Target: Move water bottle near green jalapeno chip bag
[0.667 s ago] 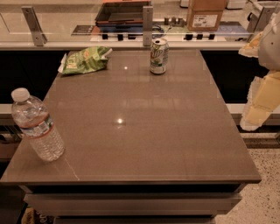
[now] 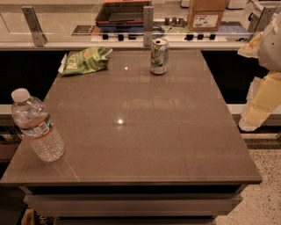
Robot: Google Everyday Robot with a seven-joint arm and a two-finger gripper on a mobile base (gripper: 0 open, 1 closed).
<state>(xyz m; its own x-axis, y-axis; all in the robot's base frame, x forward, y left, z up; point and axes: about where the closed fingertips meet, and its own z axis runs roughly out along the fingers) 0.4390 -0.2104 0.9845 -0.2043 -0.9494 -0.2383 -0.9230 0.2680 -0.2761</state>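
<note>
The water bottle [image 2: 37, 126] is clear ribbed plastic with a white cap and a white-and-red label band. It stands upright at the table's front left corner. The green jalapeno chip bag [image 2: 84, 60] lies crumpled at the table's back left. The two are far apart along the left side. My gripper [image 2: 258, 107] hangs off the table's right edge, beside the tabletop at about mid depth, far from the bottle and touching nothing.
A green-white soda can [image 2: 159, 56] stands upright at the back centre of the brown table [image 2: 145, 132]. Behind the table runs a counter with metal posts [image 2: 148, 25], a dark tray [image 2: 123, 12] and a cardboard box [image 2: 205, 15].
</note>
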